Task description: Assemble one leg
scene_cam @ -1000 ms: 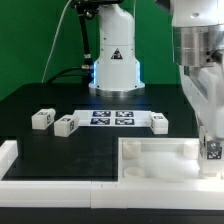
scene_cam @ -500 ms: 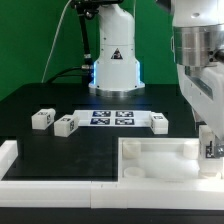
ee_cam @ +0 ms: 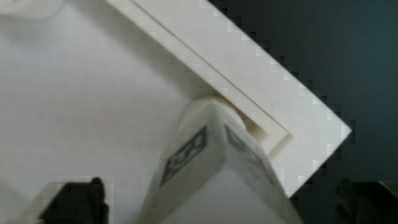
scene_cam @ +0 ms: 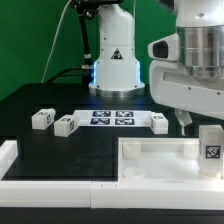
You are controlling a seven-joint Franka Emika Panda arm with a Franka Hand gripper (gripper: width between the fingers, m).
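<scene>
One leg, a small white block with a tag on its face, stands upright at the near corner of the large white square part, on the exterior view's right. My gripper hangs just above it, open, and holds nothing. In the wrist view the leg sits in the part's corner socket. It lies between my two dark fingertips, which stand wide apart and clear of it. Three more legs lie on the table: two at the exterior view's left and one beside the marker board.
The marker board lies flat mid-table. The robot base stands behind it. A white raised rail runs along the front and the exterior view's left edge of the black table.
My gripper was low around the leg at the part's corner. It has opened, and the leg is left standing upright there.
</scene>
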